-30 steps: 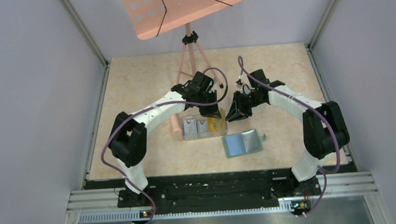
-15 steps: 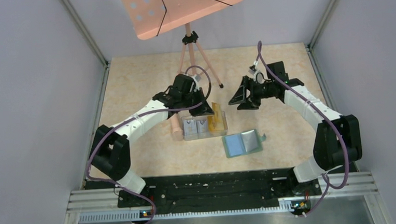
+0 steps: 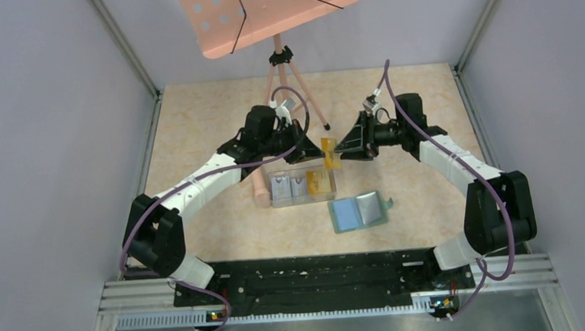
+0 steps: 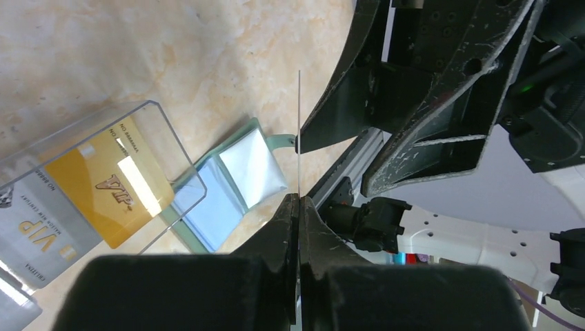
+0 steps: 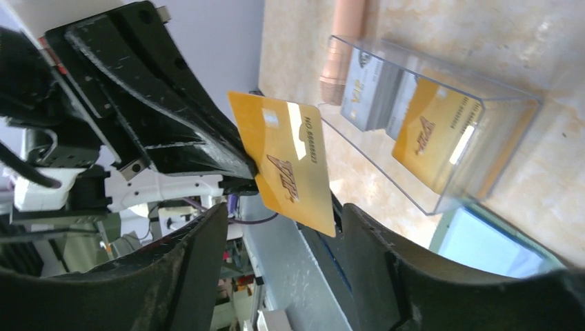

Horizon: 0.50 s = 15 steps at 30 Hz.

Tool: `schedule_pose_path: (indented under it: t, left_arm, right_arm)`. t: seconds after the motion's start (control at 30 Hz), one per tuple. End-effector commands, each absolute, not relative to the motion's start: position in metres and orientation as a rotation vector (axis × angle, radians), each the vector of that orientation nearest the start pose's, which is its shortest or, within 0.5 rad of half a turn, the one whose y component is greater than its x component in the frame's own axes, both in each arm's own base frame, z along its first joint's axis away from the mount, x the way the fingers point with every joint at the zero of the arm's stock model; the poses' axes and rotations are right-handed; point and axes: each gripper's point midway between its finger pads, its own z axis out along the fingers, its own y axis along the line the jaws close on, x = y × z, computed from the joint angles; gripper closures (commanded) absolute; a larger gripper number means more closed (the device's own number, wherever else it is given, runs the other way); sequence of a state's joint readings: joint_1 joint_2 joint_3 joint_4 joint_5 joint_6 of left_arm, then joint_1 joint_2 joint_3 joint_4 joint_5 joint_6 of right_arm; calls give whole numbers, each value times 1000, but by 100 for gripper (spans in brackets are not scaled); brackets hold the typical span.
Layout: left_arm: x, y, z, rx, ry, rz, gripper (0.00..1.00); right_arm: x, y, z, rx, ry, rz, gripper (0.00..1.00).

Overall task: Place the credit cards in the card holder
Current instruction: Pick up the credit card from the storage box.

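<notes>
My left gripper (image 3: 313, 150) (image 4: 299, 198) is shut on an orange-yellow credit card (image 3: 329, 154) (image 5: 290, 162) and holds it up above the table. That card shows edge-on (image 4: 299, 117) in the left wrist view. My right gripper (image 3: 343, 147) (image 5: 284, 210) faces it, open, with a finger on either side of the card's near end and neither touching it. More credit cards, orange (image 5: 431, 134) and grey (image 5: 369, 93), stand in a clear box (image 3: 302, 188). The green card holder (image 3: 359, 212) (image 4: 234, 183) lies open and flat, in front of the box to its right.
A pink tripod (image 3: 280, 82) with a pink board on top stands at the back. A pink cylinder lies at the clear box's left end. Grey walls close in the table on the left, right and back.
The left gripper has lifted the orange card out of the clear box and carried it towards the back. The right gripper has opened and risen to the card.
</notes>
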State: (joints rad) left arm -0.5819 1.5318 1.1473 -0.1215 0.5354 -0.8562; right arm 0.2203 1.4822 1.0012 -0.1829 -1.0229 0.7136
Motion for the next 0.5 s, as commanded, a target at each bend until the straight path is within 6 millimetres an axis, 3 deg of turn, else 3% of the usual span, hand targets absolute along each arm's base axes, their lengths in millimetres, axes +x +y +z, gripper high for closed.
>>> schedule_pose_path:
  t: [0.0,0.3,0.47]
  left_arm:
    - [289,-338,244,102,2218,-1470,100]
    - [288,-342,241,103,2213,-1511,100]
    - [287,-342,248,117,2187,-1519,100]
  right_arm:
    - [289,240,226,-136,2234,1736,46]
    - [284,241,241,-175,2163,1786,62]
    - [289,238,228,-116,2200,1716,63]
